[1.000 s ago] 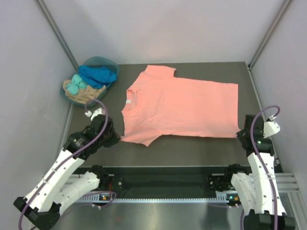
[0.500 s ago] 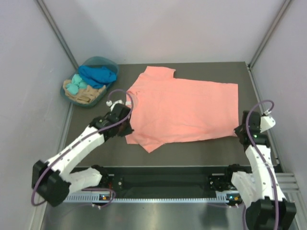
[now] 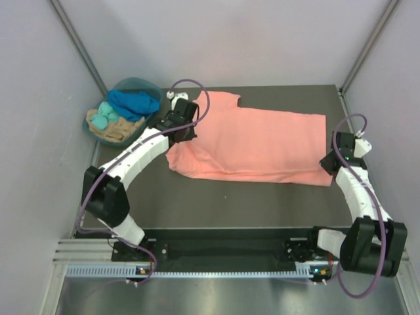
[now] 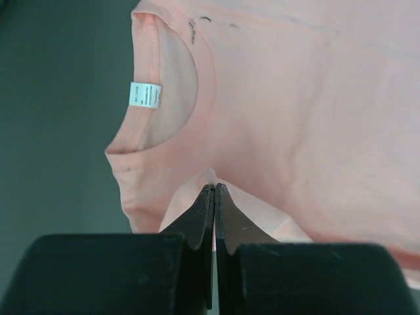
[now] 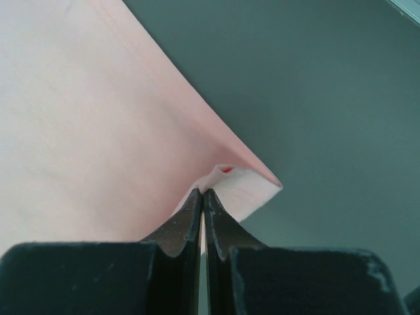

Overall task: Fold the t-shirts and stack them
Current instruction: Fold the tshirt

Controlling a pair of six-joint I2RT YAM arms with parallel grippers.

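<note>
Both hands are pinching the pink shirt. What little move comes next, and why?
Probably the right hand carries its pinched hem corner toward the far edge. The left hand holds its fold by the collar, while the pink shirt is partly folded over at the hem.

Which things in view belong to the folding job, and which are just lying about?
Part of the job:
- salmon-pink t-shirt, pinched by the left hand near the collar and by the right hand at a hem corner
- blue shirt, turquoise shirt and tan shirt, bundled in the basket

Just lying about:
- teal basket
- table
</note>
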